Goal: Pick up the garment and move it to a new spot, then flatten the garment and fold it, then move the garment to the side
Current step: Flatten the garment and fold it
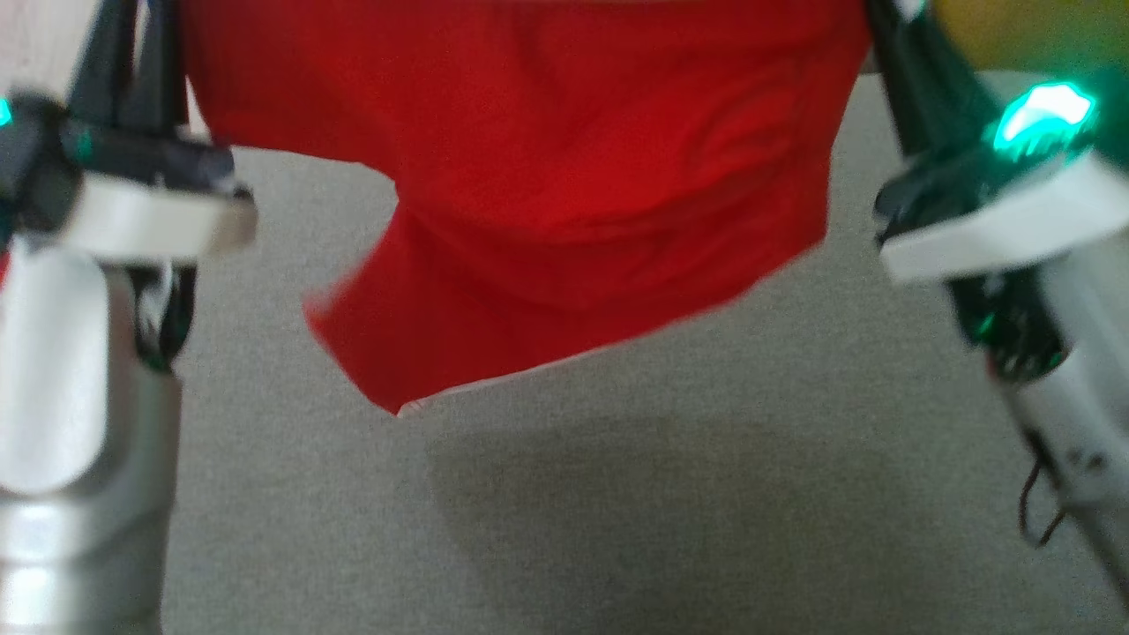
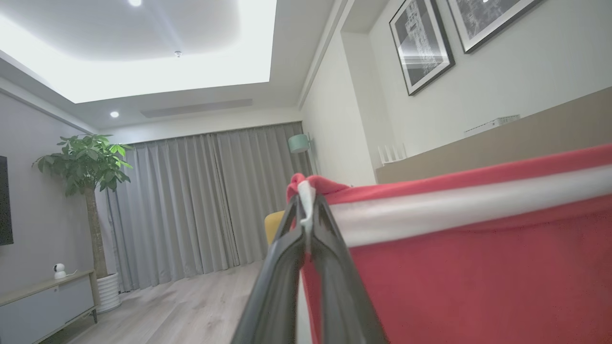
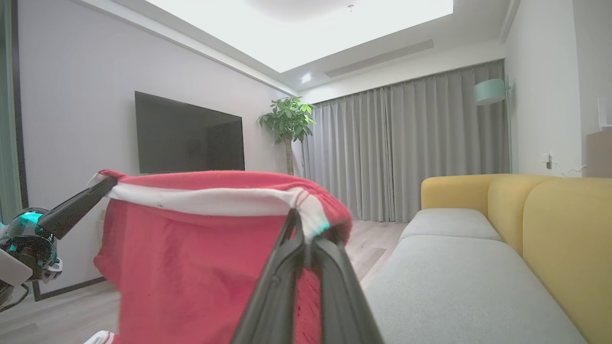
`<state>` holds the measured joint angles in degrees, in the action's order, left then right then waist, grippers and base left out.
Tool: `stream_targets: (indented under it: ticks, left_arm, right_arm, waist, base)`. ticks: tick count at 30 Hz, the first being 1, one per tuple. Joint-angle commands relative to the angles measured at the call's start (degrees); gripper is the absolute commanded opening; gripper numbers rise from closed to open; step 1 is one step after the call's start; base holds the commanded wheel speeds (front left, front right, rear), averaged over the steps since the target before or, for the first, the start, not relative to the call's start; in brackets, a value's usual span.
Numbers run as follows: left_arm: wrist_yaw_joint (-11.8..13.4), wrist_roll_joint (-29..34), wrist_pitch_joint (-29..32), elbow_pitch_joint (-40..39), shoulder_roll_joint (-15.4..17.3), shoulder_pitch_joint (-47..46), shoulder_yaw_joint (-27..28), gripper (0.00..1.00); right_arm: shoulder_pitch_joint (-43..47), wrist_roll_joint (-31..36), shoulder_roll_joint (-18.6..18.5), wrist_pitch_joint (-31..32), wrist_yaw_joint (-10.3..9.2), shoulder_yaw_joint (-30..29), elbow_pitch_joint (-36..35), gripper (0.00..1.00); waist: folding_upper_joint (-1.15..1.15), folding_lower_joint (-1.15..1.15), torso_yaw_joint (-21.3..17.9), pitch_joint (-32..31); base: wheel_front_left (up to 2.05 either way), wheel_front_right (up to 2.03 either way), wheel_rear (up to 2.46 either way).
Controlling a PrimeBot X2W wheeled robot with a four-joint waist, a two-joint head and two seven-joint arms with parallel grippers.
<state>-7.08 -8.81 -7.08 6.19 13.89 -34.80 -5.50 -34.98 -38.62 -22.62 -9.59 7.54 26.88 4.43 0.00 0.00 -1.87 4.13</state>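
Left gripper (image 2: 306,203): its tips were cut off by the top edge of the head view. In its own wrist view the two dark fingers were pressed together on the white band of the red garment (image 2: 454,272).
Right gripper (image 3: 306,224): its tips also ran out of frame in the head view. Its wrist view showed the fingers clamped on the band's other, bunched end.
Hard to make out: the head view was blurred and the garment's upper edge left the frame, so the kind of garment could not be told.
Garment position: it hung between the two grippers with the band stretched across, the cloth drooping over a grey fabric surface (image 1: 706,511) that carried its shadow.
Right wrist view added: the left gripper's finger at the band's far corner, a yellow sofa (image 3: 550,224) with a grey seat, a television (image 3: 189,134) and a potted tree (image 3: 287,124).
Left wrist view added: framed pictures (image 2: 420,43) and a low cabinet (image 2: 48,301).
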Motion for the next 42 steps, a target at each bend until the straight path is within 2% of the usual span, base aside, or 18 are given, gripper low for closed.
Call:
stream_targets:
  ticks: [1,4,6,12,18,23,31,37,42]
  left_arm:
    - [0.0,-0.3,2.4,-1.4,2.7,-4.4,1.6,0.00]
    - [0.4,-0.1,5.4,1.6,2.2,-8.8,0.5,0.00]
    - [1.3,0.5,5.2,4.8,2.1,-11.3,0.6,0.00]
    - [5.3,2.3,-2.8,13.1,1.4,-21.9,1.9,0.00]
    - [6.1,2.0,-6.7,15.4,-0.8,-23.7,1.3,0.00]
    - [6.9,-0.8,-7.8,18.7,-3.8,-12.9,2.6,0.00]
    - [7.2,-3.8,-7.9,18.9,-9.6,15.6,5.8,0.00]
    - [7.2,-4.0,-7.9,15.9,-10.8,30.2,7.0,0.00]
    - [7.1,-3.6,-7.9,12.8,-11.0,37.7,8.0,0.00]
  right_arm:
    - [-3.5,-1.1,-1.4,1.9,-0.05,-0.4,-1.4,0.00]
    - [-9.0,-1.1,-2.2,4.4,-0.05,1.1,1.4,0.00]
    - [-12.2,-0.4,-1.7,4.2,-0.05,2.1,4.2,0.00]
    - [-25.3,6.5,0.4,-2.5,-0.05,2.8,15.0,0.00]
    - [-29.2,10.6,0.9,-5.1,-0.05,3.3,20.7,0.00]
    - [-20.6,9.1,-0.1,-5.4,-0.05,8.6,23.7,0.00]
    - [4.1,5.1,0.9,-5.4,-0.05,10.1,23.8,0.00]
    - [18.1,3.2,1.9,-5.4,-0.05,8.6,20.2,0.00]
    - [26.1,2.9,1.7,-5.4,-0.05,9.2,16.2,0.00]
  waist:
    - [0.00,0.00,0.1,1.6]
    - [0.00,0.00,0.2,5.7]
    - [0.00,0.00,0.0,8.1]
    - [0.00,0.00,-0.2,12.8]
    - [0.00,0.00,0.8,12.5]
    - [0.00,0.00,1.8,10.0]
    - [0.00,0.00,2.2,6.3]
    - [0.00,0.00,2.7,1.9]
    - [0.00,0.00,2.7,-0.5]
  base:
    - [0.00,0.00,0.00]
    - [0.00,0.00,0.00]
    - [0.00,0.00,0.00]
    - [0.00,0.00,0.00]
    - [0.00,0.00,0.00]
    - [0.00,0.00,0.00]
    - [0.00,0.00,0.00]
    - [0.00,0.00,0.00]
    - [0.00,0.00,0.00]
